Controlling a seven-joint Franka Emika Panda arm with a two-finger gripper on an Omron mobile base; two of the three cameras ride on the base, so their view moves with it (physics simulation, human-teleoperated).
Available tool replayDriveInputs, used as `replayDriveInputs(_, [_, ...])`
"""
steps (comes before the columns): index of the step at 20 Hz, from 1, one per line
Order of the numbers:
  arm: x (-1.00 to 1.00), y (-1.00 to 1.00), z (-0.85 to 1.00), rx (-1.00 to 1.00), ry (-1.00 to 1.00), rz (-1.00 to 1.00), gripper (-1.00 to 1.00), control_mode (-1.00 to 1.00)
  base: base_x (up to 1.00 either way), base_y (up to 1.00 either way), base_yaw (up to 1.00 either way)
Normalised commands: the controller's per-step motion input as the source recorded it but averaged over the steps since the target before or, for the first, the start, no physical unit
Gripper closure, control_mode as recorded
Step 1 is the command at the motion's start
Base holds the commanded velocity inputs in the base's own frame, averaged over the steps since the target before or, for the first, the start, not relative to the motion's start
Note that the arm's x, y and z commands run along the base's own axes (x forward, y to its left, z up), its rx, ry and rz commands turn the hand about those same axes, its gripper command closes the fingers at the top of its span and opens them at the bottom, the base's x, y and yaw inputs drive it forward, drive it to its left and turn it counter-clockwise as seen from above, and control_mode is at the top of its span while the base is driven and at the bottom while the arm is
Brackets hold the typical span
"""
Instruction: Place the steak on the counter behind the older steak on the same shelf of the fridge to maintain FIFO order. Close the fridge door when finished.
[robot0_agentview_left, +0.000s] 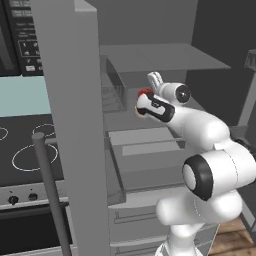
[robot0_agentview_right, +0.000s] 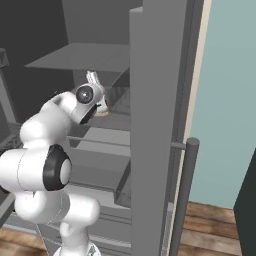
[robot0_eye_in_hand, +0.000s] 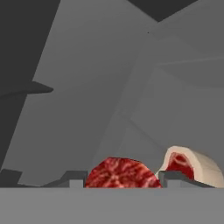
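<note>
1. The steak (robot0_eye_in_hand: 120, 173) sits between the two dark fingertips (robot0_eye_in_hand: 74, 178) in the hand view, so the jaws are pinching it; it is off the counter and inside the open fridge (robot0_agentview_left: 75, 125), carried by the gripper (robot0_agentview_left: 141, 102).
2. Taking the older steak (robot0_eye_in_hand: 192, 164) with its tan rim of fat as landmark: in the hand view the held piece lies just beside it, to its left, the right fingertip close against the older steak's near side. Whether they touch I cannot tell.
3. The older steak rests on the grey shelf (robot0_eye_in_hand: 144, 140), and bare shelf runs on beyond it toward the back wall.
4. My judgement: the coming move turns on depth. The steak must pass the older one and go down on its far side, without the fingertip nudging the older one.
5. The fridge door is open; closing comes last.
</note>
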Motion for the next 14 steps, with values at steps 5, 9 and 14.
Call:
replayDriveInputs(5, [0.33, -0.14, -0.01, 0.00, 0.06, 0.00, 1.00, -1.00, 0.00, 0.00, 0.00])
replayDriveInputs(9, [0.23, -0.07, -0.20, 0.00, 0.00, 0.00, 1.00, -1.00, 0.00, 0.00, 0.00])
replayDriveInputs(14, [0.22, -0.03, -0.17, 0.00, 0.00, 0.00, 1.00, -1.00, 0.00, 0.00, 0.00])
